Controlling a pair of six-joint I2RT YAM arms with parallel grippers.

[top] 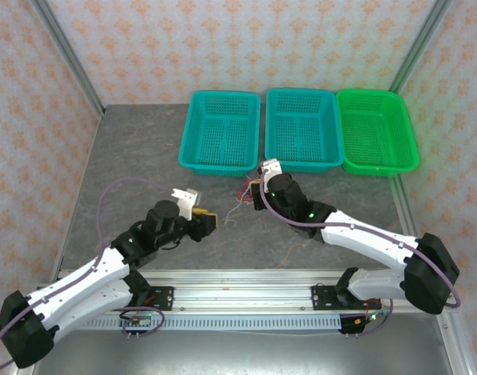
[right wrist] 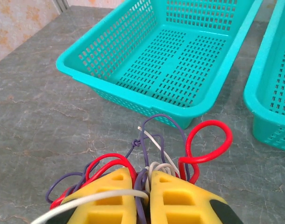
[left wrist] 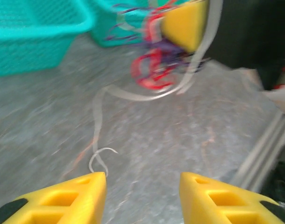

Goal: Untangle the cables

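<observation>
Right tool [right wrist: 143,179] pinches the cables [top: 240,195], a limp, light, snag-prone bunch at 2 o'clock from your spread, empty left tool [top: 210,222]; grip one loose strand end, gently.

The jaws of the left gripper [left wrist: 142,198] stand apart at the lower edge, with only the grey bench [left wrist: 189,130] between them. A cream-white cable [left wrist: 96,121] lies on the bench, from near the jaws up to blurred red and purple cables [left wrist: 152,70], which bunch under the right gripper [left wrist: 187,23]. Teal baskets [left wrist: 25,56] stand behind.
</observation>
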